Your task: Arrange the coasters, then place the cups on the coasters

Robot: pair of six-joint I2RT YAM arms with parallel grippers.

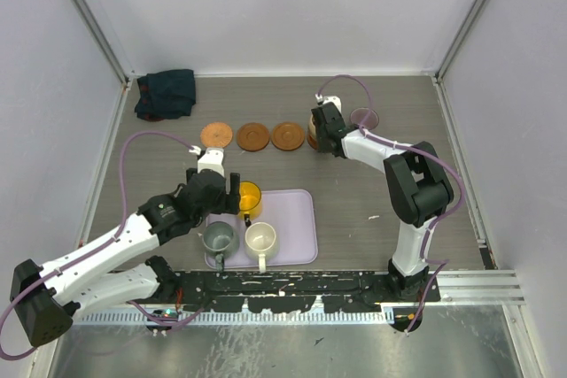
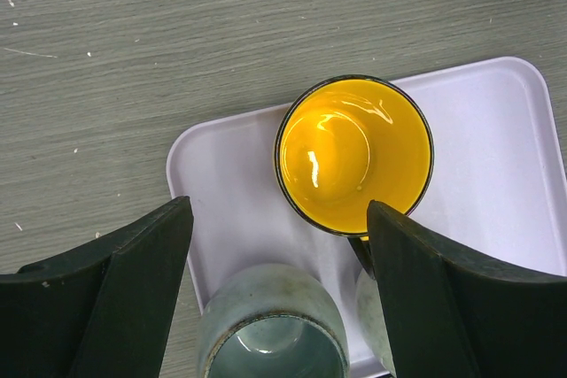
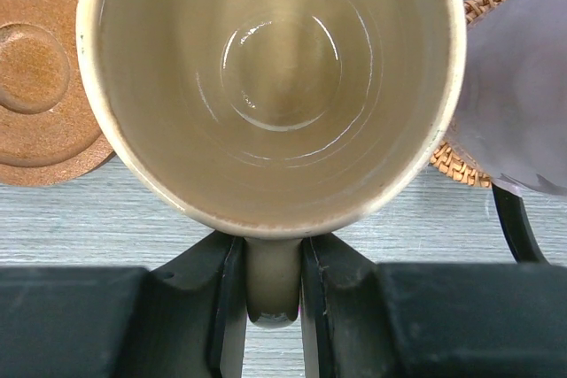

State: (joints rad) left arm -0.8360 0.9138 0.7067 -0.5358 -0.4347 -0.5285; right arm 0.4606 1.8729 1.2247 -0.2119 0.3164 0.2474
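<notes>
Coasters (image 1: 252, 136) lie in a row beyond the far edge of the lavender tray (image 1: 297, 219), with three of them uncovered. Past the right end of that row, farther from the tray, the mauve cup (image 1: 365, 117) stands on a woven-edged coaster (image 3: 459, 168). Three cups stand on the tray: the yellow cup (image 2: 354, 152) near its far left corner, and the grey-green cup (image 1: 219, 237) and white cup (image 1: 261, 237) along its near edge. A dark cloth (image 1: 166, 93) lies well beyond the tray's far left corner.

The left arm reaches low along the tray's left side. The left gripper (image 2: 279, 210) hangs over the tray's far left part, fingers spread wide and holding nothing.

The right arm extends past the tray's far right corner with its elbow raised. The right gripper (image 3: 273, 258) pinches the handle of the tan cup (image 3: 275, 86) at the right end of the coaster row. Whether this cup is set down cannot be told.
</notes>
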